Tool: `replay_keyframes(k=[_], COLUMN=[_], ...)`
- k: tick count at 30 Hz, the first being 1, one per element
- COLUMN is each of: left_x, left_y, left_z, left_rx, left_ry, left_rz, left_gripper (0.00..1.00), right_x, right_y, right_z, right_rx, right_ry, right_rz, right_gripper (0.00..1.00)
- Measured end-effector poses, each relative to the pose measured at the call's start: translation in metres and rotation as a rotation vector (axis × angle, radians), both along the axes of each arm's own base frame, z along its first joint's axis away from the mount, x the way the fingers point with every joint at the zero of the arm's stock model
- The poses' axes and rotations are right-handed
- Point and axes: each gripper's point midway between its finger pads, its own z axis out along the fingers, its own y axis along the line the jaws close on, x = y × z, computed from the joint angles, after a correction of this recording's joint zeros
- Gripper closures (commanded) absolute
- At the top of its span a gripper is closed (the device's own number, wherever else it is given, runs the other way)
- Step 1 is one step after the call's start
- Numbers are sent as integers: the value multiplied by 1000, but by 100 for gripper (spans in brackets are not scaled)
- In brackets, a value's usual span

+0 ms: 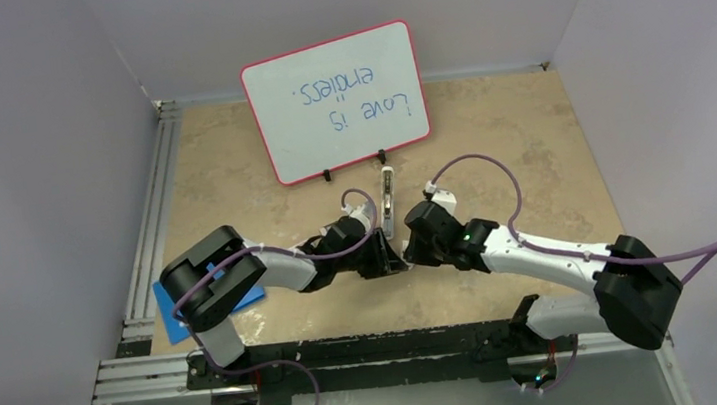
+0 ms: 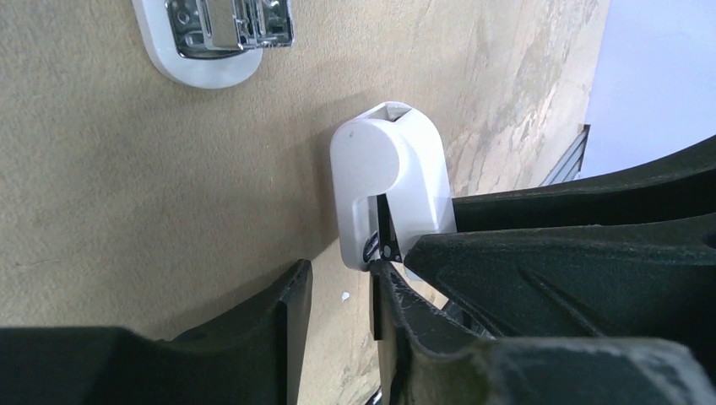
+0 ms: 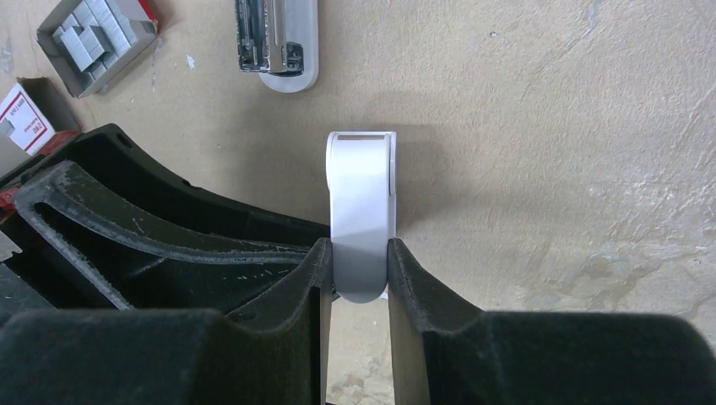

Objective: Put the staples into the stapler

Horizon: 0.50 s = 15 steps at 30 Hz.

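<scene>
Saw right gripper [image 3: 359, 253] pinching stubby white piece [image 3: 361, 181], left gripper [image 2: 339, 278] fingers slightly apart, crowding its 9 o'clock side, room at 3. Spotted stapler [image 3: 277, 42] at 11 o'clock, staples [image 3: 89, 38] at 10. Read "Love is endless" on whiteboard [image 1: 336, 99].

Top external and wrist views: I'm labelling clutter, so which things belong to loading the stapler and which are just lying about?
Job: stapler; staples in grey tray; staple box; stubby white piece, in the right gripper.
Lying about: whiteboard; blue sheet.
</scene>
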Motion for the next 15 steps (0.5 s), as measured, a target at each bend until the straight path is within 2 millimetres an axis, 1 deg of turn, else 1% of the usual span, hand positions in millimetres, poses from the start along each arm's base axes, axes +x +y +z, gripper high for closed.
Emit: replay_keyframes(k=[2,4,6,11,15], left_x=[-2,-2,-3,-3,0], left_y=[-1,-1,-2,-6,-2], left_z=[-2,-3,-4,-3,-10], left_rx=[1,1,-1,-17,-4], left_ry=[6,13,19,16,20], left_rz=[-1,1,3,3,20], left_gripper=[74,80,82,84,83], right_x=[-1,-3,-4,-4,2], right_y=[1,1,0,-4,-6], right_z=[0,-2,-3,-1,12], right_rx=[4,4,3,18,67], right_ry=[5,13,21,42,27], right_rz=[4,9,14,25,31], right_gripper=[83,83,82,82,82])
